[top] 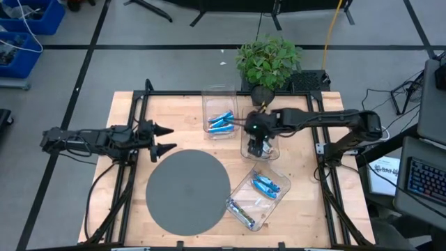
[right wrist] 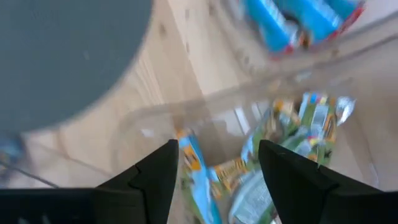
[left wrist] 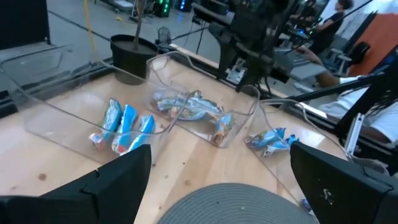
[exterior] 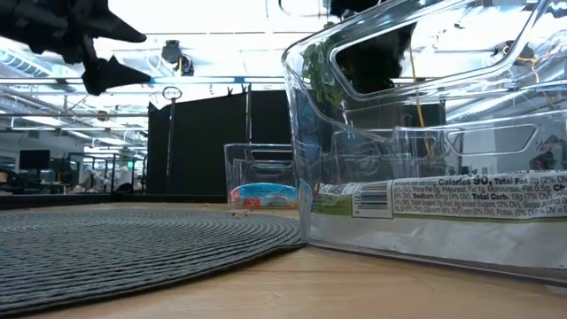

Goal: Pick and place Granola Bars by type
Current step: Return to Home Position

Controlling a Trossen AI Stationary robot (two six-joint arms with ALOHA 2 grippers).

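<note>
Granola bars (top: 265,185) all lie inside three clear bins on the counter (top: 178,108); we see none loose on the wood. We judge them light and a little soft, with crinkly foil that could slide between the fingers. The best hold is probably across the narrow width at mid-length, not on the flat crimped ends, and with a gentle squeeze so the bar does not crumble.

Nearest us, the near bin (top: 275,201) holds blue and silvery bars, and in the low view a wrapper's nutrition print lies against its wall. Just beside it is the mat (top: 188,192), with nothing on it. At the mat's far left rim the left gripper (top: 172,139) waits, its fingers spread wide and empty, well apart from the bins.

Farther on stands the middle bin (top: 270,155), filled with mixed tan, green and blue wrappers. The right gripper (top: 259,148) hangs right above it, pointing down, its jaws partly apart with nothing between them. We take the sorting as done and only the pull-back as left.

Beyond that, the far bin (top: 219,101) holds a few bright blue bars side by side. The plant (top: 268,59) sits at the counter's far edge.
</note>
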